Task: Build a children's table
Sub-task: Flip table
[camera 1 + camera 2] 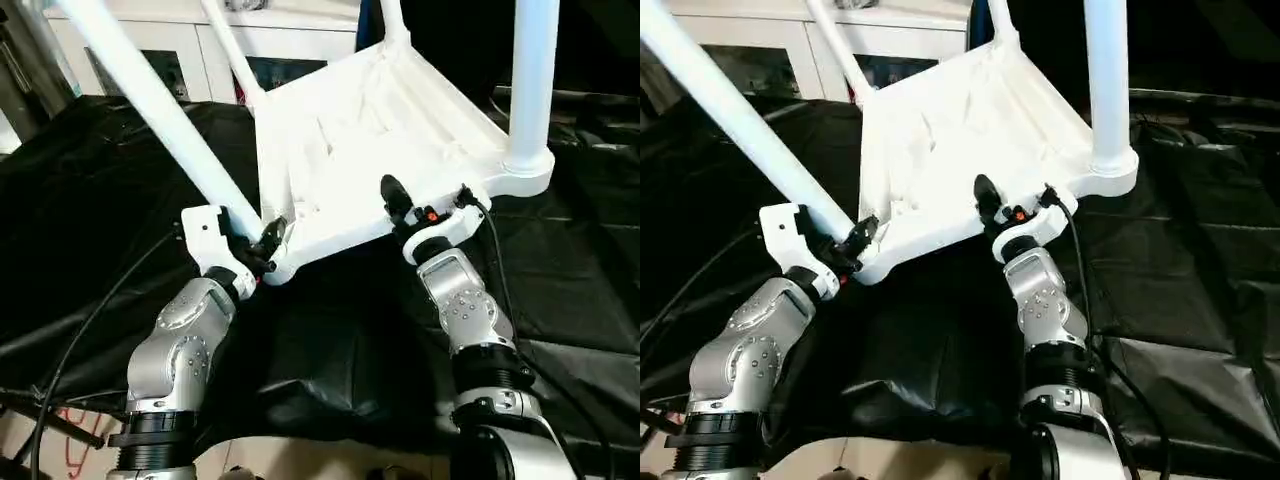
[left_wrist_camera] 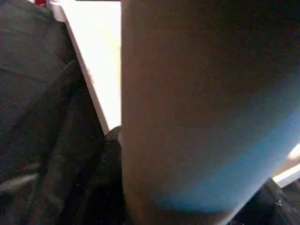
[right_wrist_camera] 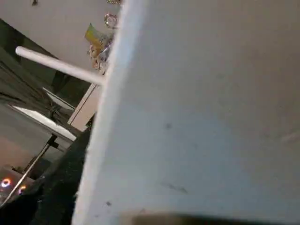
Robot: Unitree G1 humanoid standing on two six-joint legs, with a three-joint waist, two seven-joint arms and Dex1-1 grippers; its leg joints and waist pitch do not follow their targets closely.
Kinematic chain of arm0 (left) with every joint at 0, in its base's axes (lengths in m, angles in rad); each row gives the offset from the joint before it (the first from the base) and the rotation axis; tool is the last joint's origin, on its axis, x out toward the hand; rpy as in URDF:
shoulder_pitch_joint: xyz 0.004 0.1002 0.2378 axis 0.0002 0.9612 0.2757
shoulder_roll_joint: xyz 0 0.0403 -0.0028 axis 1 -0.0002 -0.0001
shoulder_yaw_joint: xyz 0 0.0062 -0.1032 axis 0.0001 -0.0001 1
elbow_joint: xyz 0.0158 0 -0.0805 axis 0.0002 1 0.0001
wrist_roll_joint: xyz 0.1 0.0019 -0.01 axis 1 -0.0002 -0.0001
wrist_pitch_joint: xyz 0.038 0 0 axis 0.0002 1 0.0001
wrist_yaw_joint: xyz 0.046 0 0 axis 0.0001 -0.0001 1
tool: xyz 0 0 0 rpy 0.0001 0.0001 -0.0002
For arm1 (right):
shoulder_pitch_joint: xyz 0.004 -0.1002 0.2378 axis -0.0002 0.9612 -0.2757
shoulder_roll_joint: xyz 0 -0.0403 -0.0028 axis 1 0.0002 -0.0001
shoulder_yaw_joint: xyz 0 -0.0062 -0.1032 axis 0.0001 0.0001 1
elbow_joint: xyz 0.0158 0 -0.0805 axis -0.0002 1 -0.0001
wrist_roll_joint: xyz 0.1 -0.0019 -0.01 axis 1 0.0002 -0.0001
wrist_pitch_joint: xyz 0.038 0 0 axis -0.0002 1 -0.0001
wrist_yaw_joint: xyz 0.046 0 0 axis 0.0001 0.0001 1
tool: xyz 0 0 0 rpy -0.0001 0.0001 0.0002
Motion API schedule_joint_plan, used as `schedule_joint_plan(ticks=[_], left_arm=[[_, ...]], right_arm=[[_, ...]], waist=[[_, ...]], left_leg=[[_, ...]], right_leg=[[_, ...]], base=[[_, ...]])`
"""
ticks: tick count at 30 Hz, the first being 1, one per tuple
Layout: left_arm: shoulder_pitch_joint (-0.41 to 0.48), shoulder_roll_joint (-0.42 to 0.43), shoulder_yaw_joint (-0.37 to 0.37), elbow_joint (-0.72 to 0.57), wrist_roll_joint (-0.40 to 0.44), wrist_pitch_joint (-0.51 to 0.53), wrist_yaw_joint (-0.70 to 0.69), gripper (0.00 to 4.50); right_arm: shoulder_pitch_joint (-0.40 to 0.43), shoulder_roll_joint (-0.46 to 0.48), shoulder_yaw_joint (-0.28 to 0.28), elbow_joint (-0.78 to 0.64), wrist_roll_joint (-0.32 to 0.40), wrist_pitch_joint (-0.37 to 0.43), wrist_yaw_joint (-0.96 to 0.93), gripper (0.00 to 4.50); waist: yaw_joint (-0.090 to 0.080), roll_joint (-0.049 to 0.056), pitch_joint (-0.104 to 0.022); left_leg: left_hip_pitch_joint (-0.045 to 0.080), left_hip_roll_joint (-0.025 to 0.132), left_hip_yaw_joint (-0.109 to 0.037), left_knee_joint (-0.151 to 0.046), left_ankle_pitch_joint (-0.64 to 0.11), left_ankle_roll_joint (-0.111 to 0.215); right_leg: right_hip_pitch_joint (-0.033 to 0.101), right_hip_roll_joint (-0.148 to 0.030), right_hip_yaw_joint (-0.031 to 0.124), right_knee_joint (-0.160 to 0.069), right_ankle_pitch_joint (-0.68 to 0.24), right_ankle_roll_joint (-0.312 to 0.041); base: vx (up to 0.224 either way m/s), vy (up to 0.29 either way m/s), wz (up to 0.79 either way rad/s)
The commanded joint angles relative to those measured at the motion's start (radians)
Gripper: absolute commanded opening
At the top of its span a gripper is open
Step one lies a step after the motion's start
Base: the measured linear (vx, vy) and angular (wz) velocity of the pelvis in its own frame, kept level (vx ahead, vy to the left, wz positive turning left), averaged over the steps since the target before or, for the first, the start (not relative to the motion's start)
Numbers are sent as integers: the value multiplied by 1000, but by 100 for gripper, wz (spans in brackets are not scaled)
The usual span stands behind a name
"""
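While it is held upside down, tilted, mid-frame over black cloth, the tabletop with legs in its corners looks light, stiff, slick hollow plastic. Best hold: rim edge or leg base near socket. Left gripper clamps the lower-left leg's base; right gripper sits at the near rim, grip unclear.

tabletop underside-up held over the sheet, legs at its corners, cabinet seemingly behind
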Motion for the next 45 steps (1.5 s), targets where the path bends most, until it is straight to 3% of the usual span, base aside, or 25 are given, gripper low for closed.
schedule_joint_plan(ticks=[1, 10, 13, 14, 25, 26, 30, 32, 34, 35, 36, 37, 39, 40, 45], left_arm=[[3, -24, -30, -31, -48, 18, -72, 212], [4, -22, -29, -25, -44, 13, -63, 212], [4, -21, -29, -19, -42, 8, -68, 212], [3, -21, -28, -15, -43, 5, -72, 268], [99, 215, -135, -73, -4, 86, -294, 337], [119, 233, -139, -91, -16, 103, -317, 352], [190, 305, -167, -186, -34, 121, -389, 384], [194, 311, -174, -203, -30, 119, -388, 411], [183, 317, -198, -227, -38, 128, -404, 416], [173, 330, -249, -269, -32, 130, -437, 421], [173, 330, -249, -269, -32, 130, -437, 421], [170, 336, -271, -291, -30, 138, -447, 430], [166, 343, -301, -316, -15, 154, -451, 450], [164, 344, -306, -320, -9, 157, -450, 450], [115, 337, -308, -318, 41, 115, -411, 450]], right_arm=[[-30, 0, -1, 2, 16, -1, -3, 328], [-27, -3, -8, -5, 13, -4, -3, 244], [-26, -5, -8, -10, 13, -5, -3, 241], [-26, -6, -7, -12, 12, -5, -3, 235], [-22, -23, 6, -49, -10, -26, -31, 221], [-20, -25, 9, -60, -18, -32, -37, 220], [-18, -41, -1, -102, -52, -67, -84, 220], [-18, -48, -3, -105, -62, -76, -95, 219], [-15, -62, 8, -103, -94, -97, -102, 218], [-11, -75, 17, -108, -125, -114, -118, 218], [-11, -75, 17, -108, -125, -114, -118, 218], [-7, -83, 27, -117, -144, -119, -124, 218], [6, -103, 63, -145, -194, -114, -131, 218], [11, -110, 77, -156, -212, -109, -133, 218], [43, -159, 148, -223, -307, -88, -162, 218]], waist=[[4, 3, -76], [4, 4, -79], [4, 4, -80], [4, 4, -80], [1, 11, -77], [3, 16, -78], [3, 17, -74], [9, 20, -74], [19, 18, -72], [26, 26, -72], [26, 26, -72], [26, 23, -71], [27, 26, -74], [24, 20, -74], [24, 20, -74]], left_leg=[[-3, -27, 27, -61, -140, 16], [-4, -27, 27, -59, -120, 24], [-4, -27, 27, -59, -115, 28], [-5, -27, 27, -58, -112, 30], [0, -26, 29, -61, -121, 24], [2, -25, 28, -61, -125, 17], [3, -26, 29, -64, -153, 9], [12, -23, 33, -63, -172, 8], [9, -24, 32, -66, -184, 0], [10, -25, 30, -66, -189, -9], [10, -25, 30, -66, -189, -9], [8, -25, 30, -66, -189, -12], [3, -27, 29, -64, -155, -18], [-1, -30, 30, -63, -142, -18], [0, -33, 30, -62, -140, -24]], right_leg=[[73, -30, 10, -64, -154, -171], [73, -28, 10, -61, -134, -175], [73, -28, 10, -60, -123, -179], [74, -29, 9, -60, -118, -180], [68, -28, 10, -57, -143, -183], [67, -29, 10, -57, -147, -184], [63, -27, 11, -60, -198, -170], [53, -26, 12, -64, -212, -166], [55, -26, 13, -65, -241, -157], [54, -27, 12, -65, -256, -142], [54, -27, 12, -65, -256, -142], [55, -27, 13, -65, -254, -137], [61, -26, 13, -59, -221, -130], [64, -25, 13, -59, -209, -124], [63, -22, 14, -66, -260, -88]], base=[[0, 0, 0], [0, 0, 0], [0, 0, 0], [0, 0, 0], [0, 0, 0], [0, 0, 0], [0, 0, 0], [0, 0, 0], [0, 0, 0], [0, 0, 0], [0, 0, 0], [0, 0, 0], [0, 0, 0], [0, 0, 0], [0, 0, 0]])
